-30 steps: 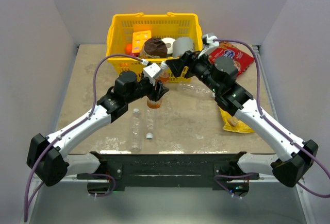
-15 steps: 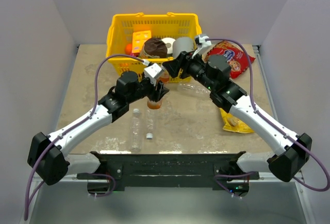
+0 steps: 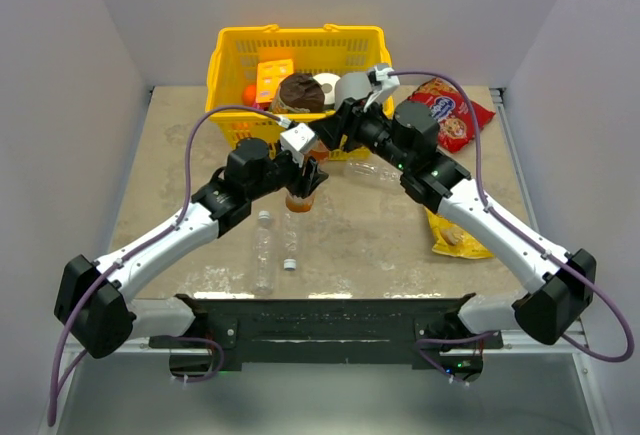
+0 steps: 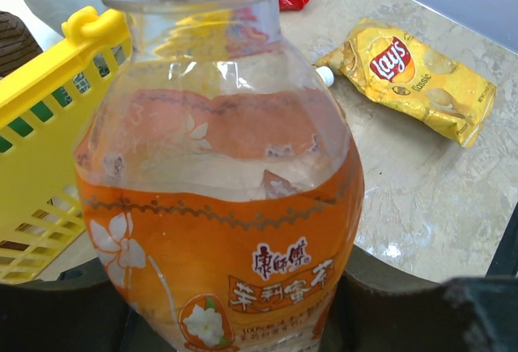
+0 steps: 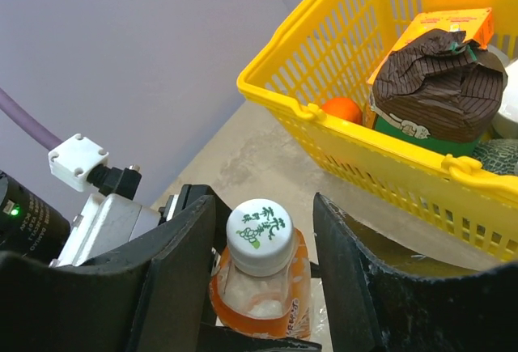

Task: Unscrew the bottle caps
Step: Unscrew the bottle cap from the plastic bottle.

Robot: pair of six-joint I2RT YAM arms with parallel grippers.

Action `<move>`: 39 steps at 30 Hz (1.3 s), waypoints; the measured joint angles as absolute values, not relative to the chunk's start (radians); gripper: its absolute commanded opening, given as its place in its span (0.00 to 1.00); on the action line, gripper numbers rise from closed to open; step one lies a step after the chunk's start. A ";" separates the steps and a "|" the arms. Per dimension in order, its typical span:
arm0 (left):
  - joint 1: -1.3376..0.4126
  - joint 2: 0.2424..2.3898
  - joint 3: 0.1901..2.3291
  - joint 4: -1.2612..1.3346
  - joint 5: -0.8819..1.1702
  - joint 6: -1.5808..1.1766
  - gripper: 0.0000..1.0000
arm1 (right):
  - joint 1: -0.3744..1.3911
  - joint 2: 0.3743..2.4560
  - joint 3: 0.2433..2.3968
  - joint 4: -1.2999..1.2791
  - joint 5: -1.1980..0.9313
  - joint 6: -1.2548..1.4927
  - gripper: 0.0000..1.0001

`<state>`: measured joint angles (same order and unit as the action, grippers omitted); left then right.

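Observation:
The orange-label bottle [image 3: 299,199] is held upright in the air in front of the basket. My left gripper [image 3: 304,179] is shut on its body; in the left wrist view the bottle [image 4: 218,231] fills the frame between my dark fingers [image 4: 405,303]. Its whitish cap [image 5: 260,236], with green print, is screwed on. My right gripper [image 5: 263,224] is open, its jaws standing either side of the cap with a gap on each side; from above it [image 3: 326,141] sits over the bottle top. Two clear bottles [image 3: 264,251] [image 3: 290,234] lie near the front, a third [image 3: 380,170] under my right arm.
A yellow basket [image 3: 225,55] with groceries stands at the back, close behind the bottle; its rim [image 5: 324,117] is near my right fingers. A yellow chips bag [image 3: 455,240] [image 4: 413,77] lies at right, a red snack bag [image 3: 450,115] at back right.
My right arm has swung left and its gripper has come in over the orange bottle's top. The left arm and the bottle have stayed in place.

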<state>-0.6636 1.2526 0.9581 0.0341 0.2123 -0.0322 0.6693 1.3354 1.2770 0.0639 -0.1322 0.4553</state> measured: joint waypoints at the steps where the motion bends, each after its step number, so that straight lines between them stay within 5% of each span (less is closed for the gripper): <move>1: -0.664 1.253 0.958 0.034 0.212 -0.033 0.04 | 0.669 1.339 1.279 0.063 -0.133 0.455 0.48; 13: -0.664 1.258 0.958 0.036 0.216 -0.032 0.03 | 0.666 1.344 1.279 0.060 -0.157 0.450 0.00; 21: -0.628 1.258 0.965 0.037 0.363 -0.031 0.01 | 0.588 1.344 1.275 0.090 -0.382 0.445 0.00; 39: -0.500 1.253 0.991 0.073 1.169 -0.097 0.00 | 0.508 1.314 1.222 0.385 -1.019 0.422 0.00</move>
